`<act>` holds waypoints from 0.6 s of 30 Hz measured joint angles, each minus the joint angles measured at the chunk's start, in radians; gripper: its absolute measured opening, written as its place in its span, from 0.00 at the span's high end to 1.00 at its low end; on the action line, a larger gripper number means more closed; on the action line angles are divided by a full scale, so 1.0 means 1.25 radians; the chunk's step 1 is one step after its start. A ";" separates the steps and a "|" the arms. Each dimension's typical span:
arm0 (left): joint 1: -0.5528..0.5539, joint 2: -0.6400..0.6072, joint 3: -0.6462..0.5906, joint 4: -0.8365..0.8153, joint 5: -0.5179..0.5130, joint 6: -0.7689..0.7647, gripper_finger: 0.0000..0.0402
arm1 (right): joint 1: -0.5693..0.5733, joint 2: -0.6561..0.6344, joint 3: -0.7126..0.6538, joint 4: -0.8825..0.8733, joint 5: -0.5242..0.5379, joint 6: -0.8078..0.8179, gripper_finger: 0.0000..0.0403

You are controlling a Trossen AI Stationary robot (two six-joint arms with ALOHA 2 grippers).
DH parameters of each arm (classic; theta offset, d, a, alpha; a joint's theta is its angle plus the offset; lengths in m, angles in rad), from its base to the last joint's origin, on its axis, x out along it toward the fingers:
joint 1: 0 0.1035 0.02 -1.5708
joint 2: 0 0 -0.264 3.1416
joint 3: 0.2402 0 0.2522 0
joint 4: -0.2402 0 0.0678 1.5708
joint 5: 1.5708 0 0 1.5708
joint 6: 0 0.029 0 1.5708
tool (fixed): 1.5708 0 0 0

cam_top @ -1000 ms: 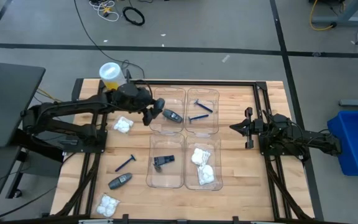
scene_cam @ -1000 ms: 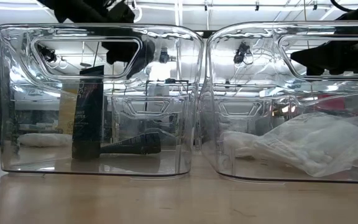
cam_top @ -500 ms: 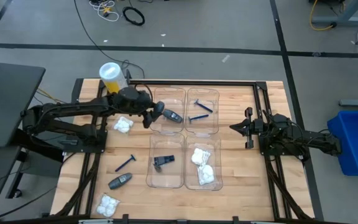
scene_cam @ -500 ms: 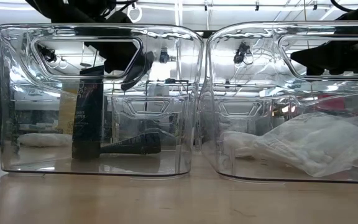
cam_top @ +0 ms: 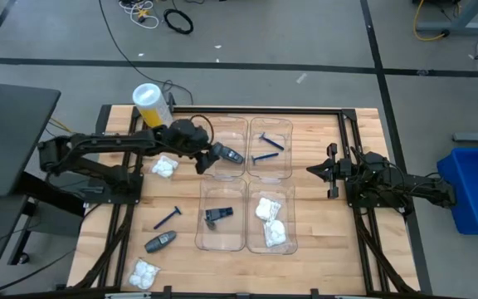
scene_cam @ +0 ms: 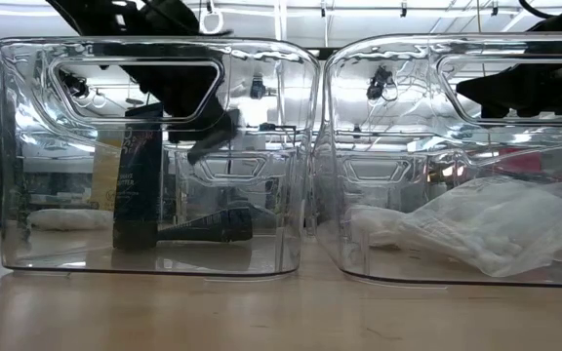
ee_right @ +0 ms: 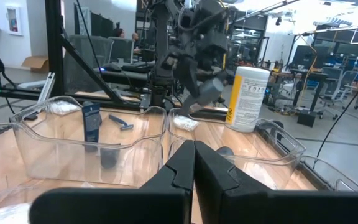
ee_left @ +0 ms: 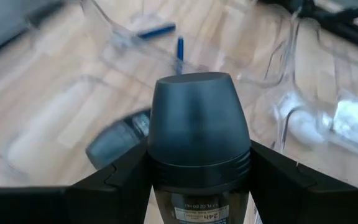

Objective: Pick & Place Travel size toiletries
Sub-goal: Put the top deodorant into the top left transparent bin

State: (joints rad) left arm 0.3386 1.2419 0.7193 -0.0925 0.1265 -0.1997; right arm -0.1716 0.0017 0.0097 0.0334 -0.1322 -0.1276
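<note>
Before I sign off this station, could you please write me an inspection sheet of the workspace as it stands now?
Surface: wooden table, four clear trays.
Job's things: grey tube held over far-left tray, another tube inside; razor in far-right tray; dark piece and white packets in near trays; loose razor, tube, packets on table.
Clutter: yellow-and-white cylinder.
Grippers: left gripper shut on tube; right gripper shut, idle at right.
Cables: coils on floor.
Surroundings: blue bin.
</note>
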 joint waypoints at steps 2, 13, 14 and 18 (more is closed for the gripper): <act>0.000 0.026 0.000 0.010 0.010 0.000 0.43 | 0.000 0.000 0.000 0.000 0.000 0.000 0.97; 0.000 0.081 0.001 0.047 0.041 -0.005 0.43 | 0.000 0.000 0.000 0.000 0.000 0.000 0.97; 0.000 0.081 0.001 0.047 0.041 -0.005 0.43 | 0.000 0.000 0.000 0.000 0.000 0.000 0.97; 0.000 0.082 0.001 0.050 0.039 -0.005 0.44 | 0.000 0.000 0.000 0.000 0.000 0.000 0.97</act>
State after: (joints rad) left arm 0.3386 1.3440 0.7200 -0.0305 0.1746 -0.2065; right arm -0.1715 0.0017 0.0093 0.0335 -0.1323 -0.1276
